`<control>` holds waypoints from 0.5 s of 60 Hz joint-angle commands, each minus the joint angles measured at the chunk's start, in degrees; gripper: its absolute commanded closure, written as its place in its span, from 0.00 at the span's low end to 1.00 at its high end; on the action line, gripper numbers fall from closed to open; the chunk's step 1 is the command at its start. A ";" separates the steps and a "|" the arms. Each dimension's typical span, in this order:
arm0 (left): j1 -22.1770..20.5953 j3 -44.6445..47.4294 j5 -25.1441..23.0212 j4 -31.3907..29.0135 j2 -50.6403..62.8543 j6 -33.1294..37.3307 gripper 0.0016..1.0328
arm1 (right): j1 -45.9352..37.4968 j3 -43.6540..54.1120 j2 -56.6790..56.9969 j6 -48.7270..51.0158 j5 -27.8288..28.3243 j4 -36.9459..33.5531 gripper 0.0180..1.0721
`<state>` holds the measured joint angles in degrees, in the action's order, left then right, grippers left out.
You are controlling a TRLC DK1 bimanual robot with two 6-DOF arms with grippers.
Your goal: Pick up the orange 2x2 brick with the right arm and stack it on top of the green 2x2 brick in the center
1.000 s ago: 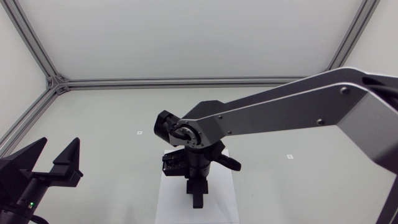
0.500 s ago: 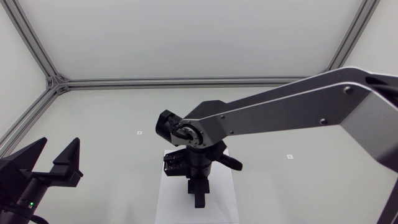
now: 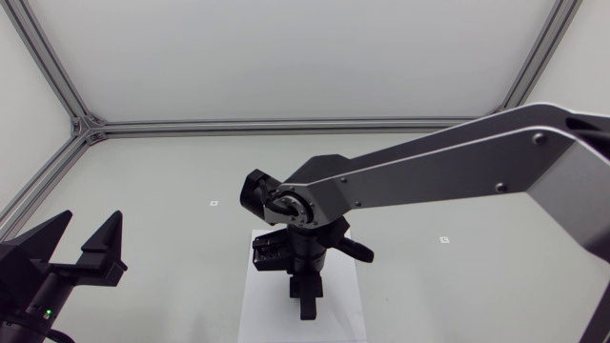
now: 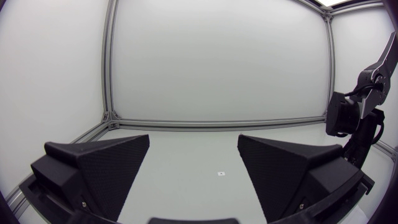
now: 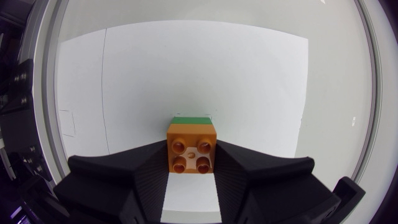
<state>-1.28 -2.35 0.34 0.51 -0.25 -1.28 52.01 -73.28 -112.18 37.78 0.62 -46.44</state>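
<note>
The pale grey table (image 3: 172, 181) sits inside a white-walled enclosure, with a white sheet (image 5: 186, 68) laid at its centre. Nearest to my right wrist camera, my right gripper (image 5: 191, 157) is clamped on the orange 2x2 brick (image 5: 191, 148), one broad black finger against each side and the four studs facing up at me. Just past the brick's far edge shows a thin strip of the green 2x2 brick (image 5: 191, 119). It lies underneath and a shade ahead, with its edges running parallel to the orange ones. Both bricks are square, so there is no long axis to match, and what remains is straight down. From here I cannot tell whether the orange brick is already touching the green studs or hangs just above them. I judge a small push forward and down would seat it. Farther off, my left gripper (image 3: 91, 227) rests spread open at the table's left side, well apart from the sheet.
</note>
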 commanded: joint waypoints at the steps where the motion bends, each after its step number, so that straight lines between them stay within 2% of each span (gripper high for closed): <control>1: 0.14 2.35 -0.25 -0.87 -0.45 0.75 0.04 | 0.20 1.73 -0.50 1.16 -0.10 0.12 0.73; 30: 0.14 2.35 -0.25 -0.87 -0.45 0.75 0.04 | -0.07 -0.03 -1.11 0.63 -0.10 -0.15 0.73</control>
<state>-1.30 -2.35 0.34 0.49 -0.25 -1.26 52.01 -73.32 -112.18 37.76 0.62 -46.46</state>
